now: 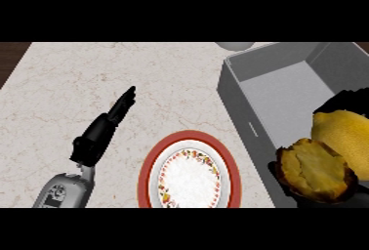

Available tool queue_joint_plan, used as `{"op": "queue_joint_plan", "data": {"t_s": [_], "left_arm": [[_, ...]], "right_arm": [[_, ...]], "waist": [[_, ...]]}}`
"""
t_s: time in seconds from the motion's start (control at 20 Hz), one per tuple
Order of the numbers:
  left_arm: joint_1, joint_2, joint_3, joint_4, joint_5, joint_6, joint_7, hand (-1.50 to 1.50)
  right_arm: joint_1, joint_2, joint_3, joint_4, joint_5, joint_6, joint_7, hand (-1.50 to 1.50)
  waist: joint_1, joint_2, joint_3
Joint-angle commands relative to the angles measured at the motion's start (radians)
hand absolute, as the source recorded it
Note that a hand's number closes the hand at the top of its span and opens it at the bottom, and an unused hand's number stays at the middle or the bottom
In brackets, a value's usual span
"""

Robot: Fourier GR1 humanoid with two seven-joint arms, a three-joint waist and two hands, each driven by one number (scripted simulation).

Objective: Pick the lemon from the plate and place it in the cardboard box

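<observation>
Head view. The pale, veined marble counter (108,78) carried a round plate with a red rim and a flowered inner border (190,172), which lay at lower centre with nothing on its white middle. Just right of the plate stood an open grey rectangular box (281,83), its near wall running alongside the plate's rim. The robot's left hand (108,124), black, lay on the counter well left of the plate, its fingers straight and together, pointing up and to the right, holding nothing; its grey forearm (65,191) entered from the lower edge. The right hand (344,101), black and close to the camera, appeared at the right edge above the box, fingers curled round the yellow lemon (344,134). A second yellow-brown, rough-skinned lump (314,168) showed just below the lemon; what it was could not be told.
</observation>
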Motion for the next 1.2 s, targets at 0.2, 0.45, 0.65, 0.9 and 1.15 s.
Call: {"op": "queue_joint_plan", "data": {"t_s": [0.2, 0.45, 0.65, 0.9, 1.15], "left_arm": [[-0.044, -0.016, 0.016, 0.019, -0.013, -0.015, 0.027, 0.0], [0.013, -0.023, 0.013, -0.02, -0.017, -0.025, 0.012, 0.0], [-0.015, -0.073, -0.013, 0.003, -0.064, 0.021, 0.028, 0.0], [-0.017, -0.068, -0.004, -0.003, -0.052, 0.002, 0.026, 0.0], [-0.017, -0.043, 0.033, -0.022, -0.037, -0.035, 0.047, 0.0]], "right_arm": [[-0.157, 0.132, -0.07, 0.326, -0.069, 0.171, -0.164, 1.5], [-0.177, 0.233, -0.042, 0.472, 0.021, 0.216, -0.24, 1.5], [-0.203, 0.363, 0.012, 0.637, 0.14, 0.164, -0.293, 1.5], [-0.138, 0.438, -0.093, 0.742, -0.037, 0.178, -0.296, -1.5], [-0.142, 0.53, -0.14, 0.866, -0.026, 0.179, -0.441, -1.5]], "waist": [[0.006, 0.001, 0.0], [0.004, -0.001, 0.001], [0.006, 0.001, 0.001], [0.002, 0.001, 0.002], [-0.003, -0.002, 0.001]]}}
